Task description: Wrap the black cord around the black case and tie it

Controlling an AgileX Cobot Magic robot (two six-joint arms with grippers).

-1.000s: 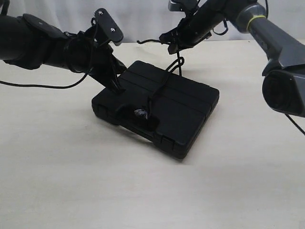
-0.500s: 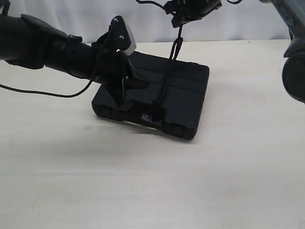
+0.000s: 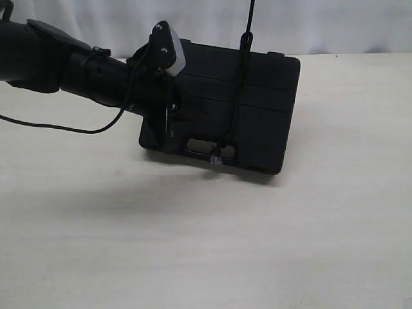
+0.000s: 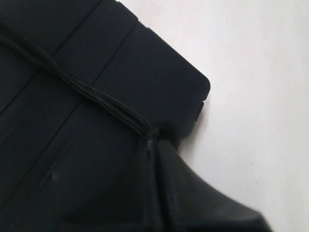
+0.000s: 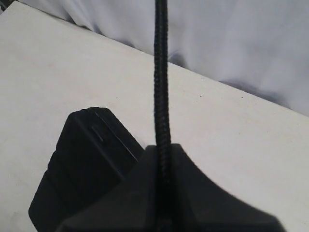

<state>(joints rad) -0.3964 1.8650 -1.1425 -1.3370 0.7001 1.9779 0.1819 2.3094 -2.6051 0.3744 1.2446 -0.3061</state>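
Tilted black case (image 3: 264, 109) on the table (image 3: 193, 244), toward 12 o'clock. The left gripper (image 4: 153, 145) pinches the black cord (image 3: 241, 84) against its lid; the right gripper (image 5: 163, 159) pinches the cord rising at 12 o'clock.

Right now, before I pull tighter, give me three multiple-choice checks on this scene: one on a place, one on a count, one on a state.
1. Where is the cord's frayed knot?
A) by the case's handle cut-out
B) at the case's far edge
C) out of view
2. How many arms show in the exterior view?
A) none
B) one
C) two
3. The right gripper is:
A) open
B) shut on nothing
C) shut on the cord

Answers:
1 A: the knot hangs at the near edge beside the cut-out.
2 B: only the left arm shows there.
3 C: its wrist view shows the cord clamped and running straight out of it.
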